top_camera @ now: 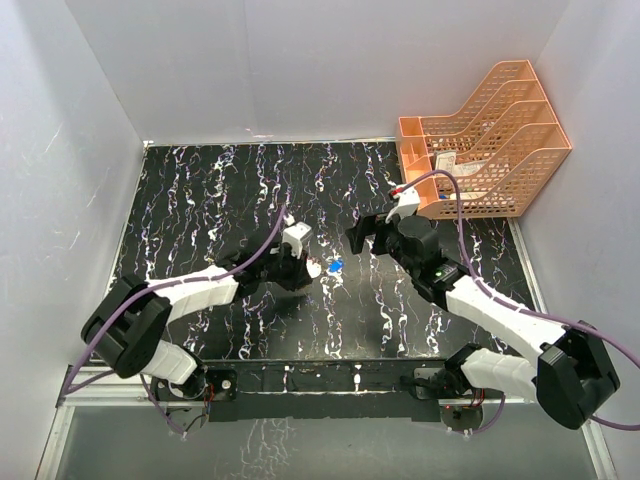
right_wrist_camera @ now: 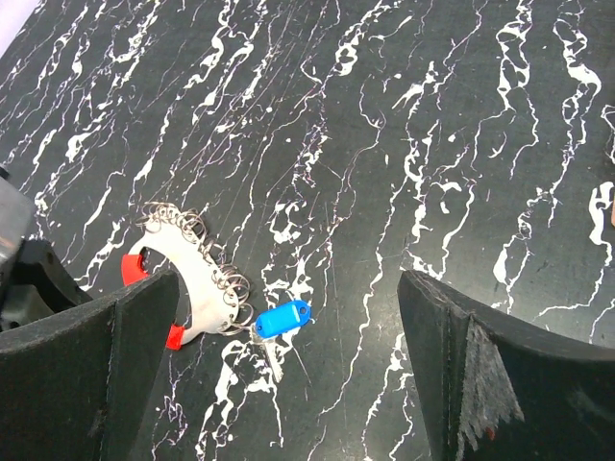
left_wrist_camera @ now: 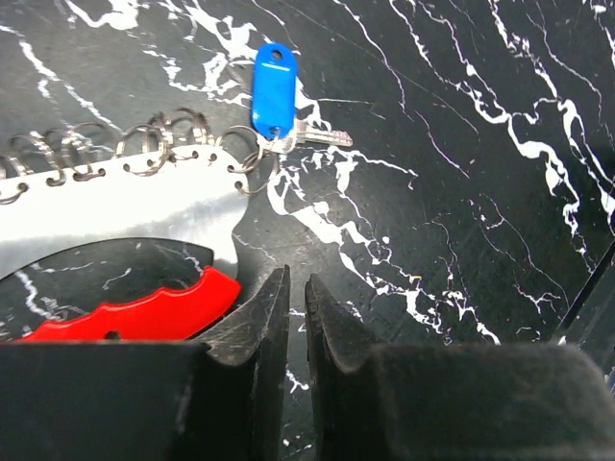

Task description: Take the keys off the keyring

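Ok so, from the left: my left end effector (left_wrist_camera: 298, 288) is down low over the black marbled counter (top_camera: 220, 190), its fingers (left_wrist_camera: 258, 327) pinched almost together. There's only a thin slit between them and nothing in it. The keyring (left_wrist_camera: 125, 206) lies flat on the counter just to the left of those fingers. It's a wide white curved part with a red part under it, and the red end sits right beside my left fingertip, though I can't tell if they actually touch. There's a row of small wire rings (left_wrist_camera: 154, 144) along the white edge. The key (left_wrist_camera: 274, 88), with its blue head and short silvery blade, hangs on the last ring at the right end, so it's not off yet. From above it sits mid-counter, between my two arms.

My right end effector (right_wrist_camera: 290, 279) hovers above all this with its fingers (right_wrist_camera: 500, 384) spread wide, holding nothing. The key and keyring show in the gap. An orange file tray (top_camera: 490, 140) stands at the far right corner.
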